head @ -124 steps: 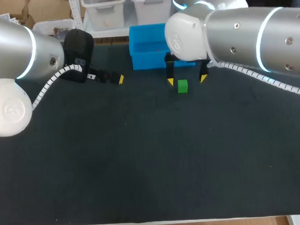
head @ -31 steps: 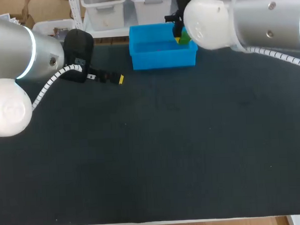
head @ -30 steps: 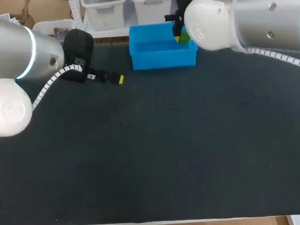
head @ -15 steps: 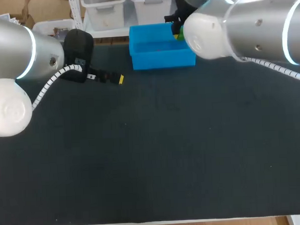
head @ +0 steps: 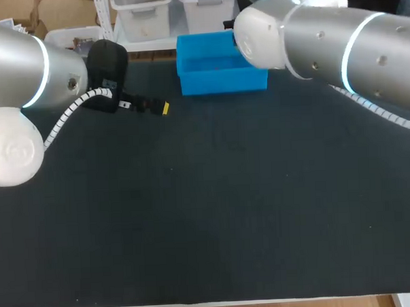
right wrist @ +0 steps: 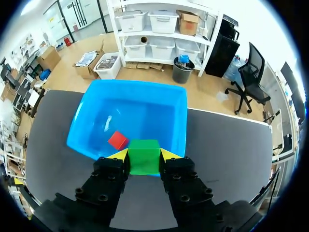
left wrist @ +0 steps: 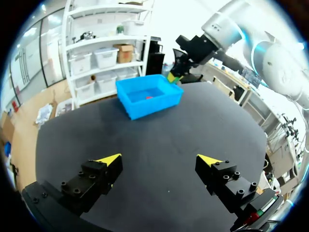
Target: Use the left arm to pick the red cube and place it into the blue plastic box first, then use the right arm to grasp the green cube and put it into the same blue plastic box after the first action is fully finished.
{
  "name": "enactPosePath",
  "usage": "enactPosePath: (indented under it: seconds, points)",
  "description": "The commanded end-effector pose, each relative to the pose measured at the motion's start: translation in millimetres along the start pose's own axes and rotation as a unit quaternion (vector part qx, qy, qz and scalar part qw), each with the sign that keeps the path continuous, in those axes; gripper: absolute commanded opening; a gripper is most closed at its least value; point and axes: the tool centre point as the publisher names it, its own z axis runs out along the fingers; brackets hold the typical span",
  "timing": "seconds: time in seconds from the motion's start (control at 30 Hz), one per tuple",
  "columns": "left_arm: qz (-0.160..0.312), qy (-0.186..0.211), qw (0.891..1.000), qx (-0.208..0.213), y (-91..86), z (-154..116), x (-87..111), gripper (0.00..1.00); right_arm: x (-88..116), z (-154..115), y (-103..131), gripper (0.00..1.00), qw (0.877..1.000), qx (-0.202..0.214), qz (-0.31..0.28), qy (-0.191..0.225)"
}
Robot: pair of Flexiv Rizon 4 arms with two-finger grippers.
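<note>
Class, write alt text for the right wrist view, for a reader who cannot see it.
The right gripper is shut on the green cube, holding it at the near edge of the open blue plastic box. The red cube already lies on the box's floor, and the box stands on a black table.

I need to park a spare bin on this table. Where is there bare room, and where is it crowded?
Bare: the near and middle table, from its front edge up to the left gripper and the blue box. Crowded: the far edge, where the right gripper holds the green cube over the box, the red cube lying inside.
</note>
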Motion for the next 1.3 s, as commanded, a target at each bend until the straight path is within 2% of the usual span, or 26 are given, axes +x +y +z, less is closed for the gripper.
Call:
enactPosePath:
  seconds: [0.03,0.3,0.67,0.9,0.97,1.0,1.3]
  points:
    - [0.001,-0.002,1.000,0.005,2.2,0,0.7,1.00,-21,18,-4,0.00,0.999,0.001,0.001,0.038]
    - [0.001,-0.002,1.000,0.005,2.2,0,0.7,1.00,-32,24,-10,0.00,0.999,0.002,0.003,0.040]
    - [0.001,-0.002,1.000,0.005,2.2,0,0.7,1.00,-33,46,-10,0.00,0.998,0.012,-0.007,0.064]
    - [0.001,-0.002,1.000,0.005,2.2,0,0.7,1.00,-36,49,-8,0.00,0.997,0.010,-0.010,0.076]
    - [0.001,-0.002,1.000,0.005,2.2,0,0.7,1.00,-37,50,-8,0.38,0.997,0.013,-0.010,0.079]
    - [0.001,-0.002,1.000,0.005,2.2,0,0.7,1.00,-37,49,-8,1.00,0.997,0.013,-0.010,0.080]
    - [0.001,-0.002,1.000,0.005,2.2,0,0.7,1.00,-30,31,-8,1.00,0.997,0.011,-0.010,0.082]
